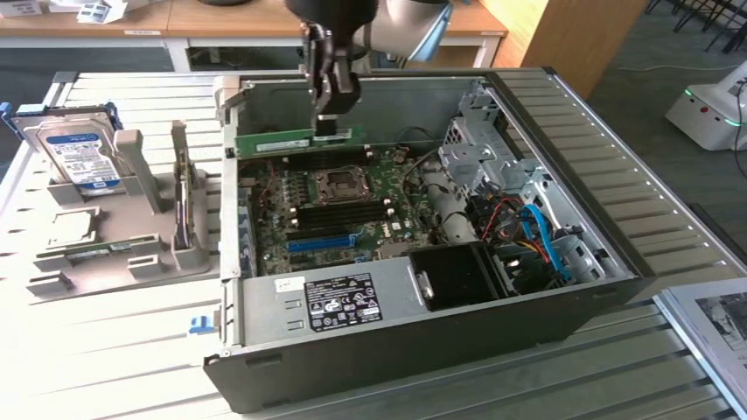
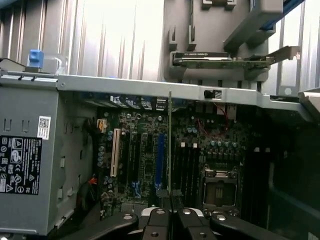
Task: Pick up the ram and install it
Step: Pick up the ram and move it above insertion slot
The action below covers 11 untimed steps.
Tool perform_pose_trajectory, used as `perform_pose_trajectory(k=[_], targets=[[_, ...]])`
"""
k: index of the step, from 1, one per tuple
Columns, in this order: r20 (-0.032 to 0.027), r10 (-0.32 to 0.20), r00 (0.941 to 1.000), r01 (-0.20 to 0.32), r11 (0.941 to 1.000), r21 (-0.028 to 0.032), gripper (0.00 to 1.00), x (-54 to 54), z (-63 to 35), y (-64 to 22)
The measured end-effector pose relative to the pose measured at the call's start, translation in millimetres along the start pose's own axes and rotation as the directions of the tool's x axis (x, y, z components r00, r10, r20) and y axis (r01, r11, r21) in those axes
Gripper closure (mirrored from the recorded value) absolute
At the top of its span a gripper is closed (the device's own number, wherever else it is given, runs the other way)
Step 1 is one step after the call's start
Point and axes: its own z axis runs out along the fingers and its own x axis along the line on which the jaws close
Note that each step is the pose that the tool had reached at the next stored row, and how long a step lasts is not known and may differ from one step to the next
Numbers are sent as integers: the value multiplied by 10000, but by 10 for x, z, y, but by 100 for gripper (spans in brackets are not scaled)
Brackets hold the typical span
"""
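From my remote seat I see a white slatted table (image 1: 105, 350), brightly lit on the exterior view's left. Beyond it stand wooden desks (image 1: 233, 22) and a wooden panel (image 1: 561, 35) (pale oak colour), on grey floor (image 1: 671, 66).

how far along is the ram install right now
Done: the ram is picked up and carried over the open computer case. In hand: the gripper is shut on one end of the stick, holding it in the air above the motherboard. Left: it is not seated yet; it hangs clear of the black memory slots beside the processor socket.
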Motion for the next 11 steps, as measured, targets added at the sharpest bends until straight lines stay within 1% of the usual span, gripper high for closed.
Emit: perform_pose_trajectory(k=[11], targets=[[1,-13,10000,13,10000,-1,88,24,-13,-451]])
